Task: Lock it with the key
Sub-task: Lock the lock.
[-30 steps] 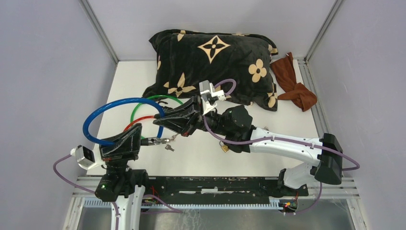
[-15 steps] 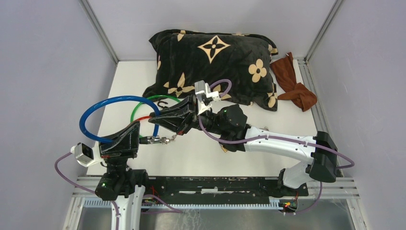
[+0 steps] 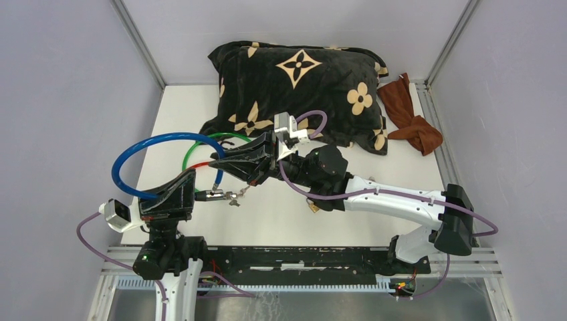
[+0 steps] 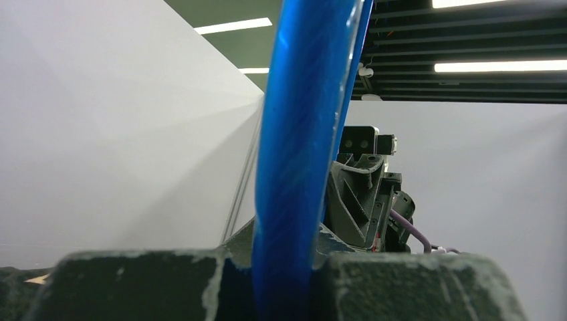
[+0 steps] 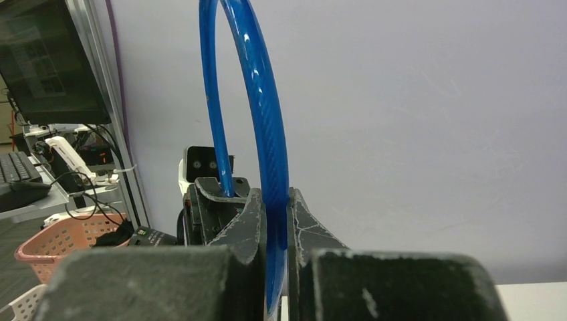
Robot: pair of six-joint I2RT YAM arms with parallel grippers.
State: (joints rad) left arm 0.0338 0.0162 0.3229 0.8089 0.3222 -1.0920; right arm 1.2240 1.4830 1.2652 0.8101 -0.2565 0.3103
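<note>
- Left gripper [image 4: 284, 284] is clamping the blue cable lock [image 4: 301, 134]; right gripper [image 5: 275, 267] is pinching the same loop.
- Keys [image 3: 231, 196] are dangling just off the left fingertips; the keyhole is too small to make out.
- Both arms are reaching inward, holding the loop above the table [image 3: 281, 217].

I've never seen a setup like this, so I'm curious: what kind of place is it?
Probably a robotics lab test booth: a white table boxed in by grey panels on metal framing, with a monitor and keyboard just outside and ceiling strip lights overhead.
</note>
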